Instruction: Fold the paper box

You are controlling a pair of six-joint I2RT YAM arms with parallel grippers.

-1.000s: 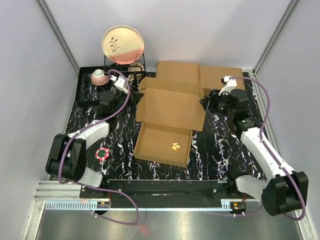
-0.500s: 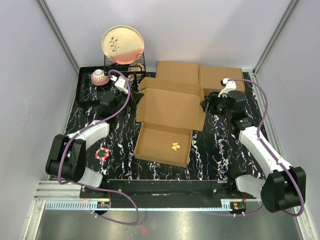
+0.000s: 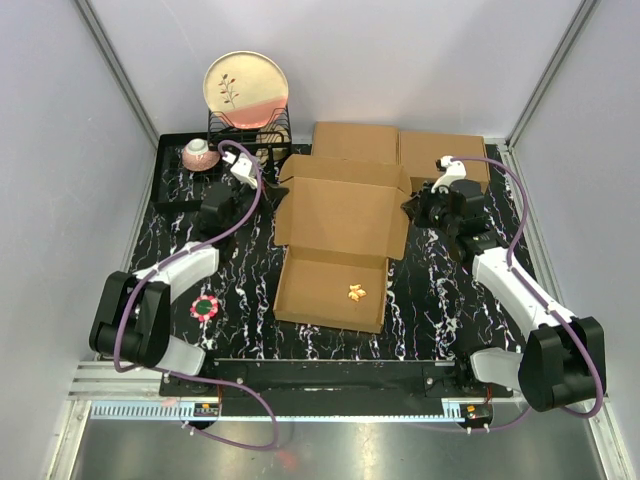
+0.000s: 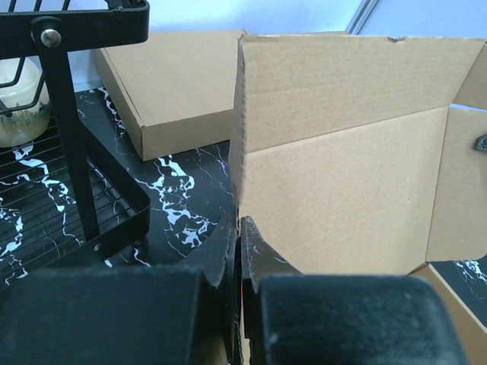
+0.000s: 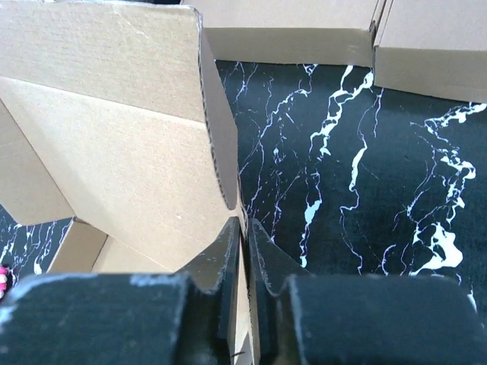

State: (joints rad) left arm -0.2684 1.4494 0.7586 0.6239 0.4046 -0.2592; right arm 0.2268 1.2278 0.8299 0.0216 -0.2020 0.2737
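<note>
The paper box (image 3: 345, 215) is a brown cardboard mailer lying open mid-table, its lid panel raised behind the shallow tray. A small orange object (image 3: 356, 293) lies in the tray. My left gripper (image 3: 263, 197) is shut on the lid's left side flap; in the left wrist view the jaws (image 4: 240, 228) pinch the cardboard edge of the box (image 4: 342, 167). My right gripper (image 3: 409, 208) is shut on the lid's right side flap; in the right wrist view the jaws (image 5: 245, 232) clamp the flap edge of the box (image 5: 114, 137).
Two flat brown cardboard boxes (image 3: 355, 142) (image 3: 445, 155) lie side by side behind the open box. At the back left stands a black wire rack (image 3: 250, 128) holding a plate (image 3: 247, 88), with a bowl (image 3: 198, 153) beside it. A pink-and-green ring (image 3: 205, 307) lies at the near left.
My right gripper has closed onto the lid's right flap. The box has shifted slightly to the right, and the orange object inside has moved with it. The left gripper stays as it was.
</note>
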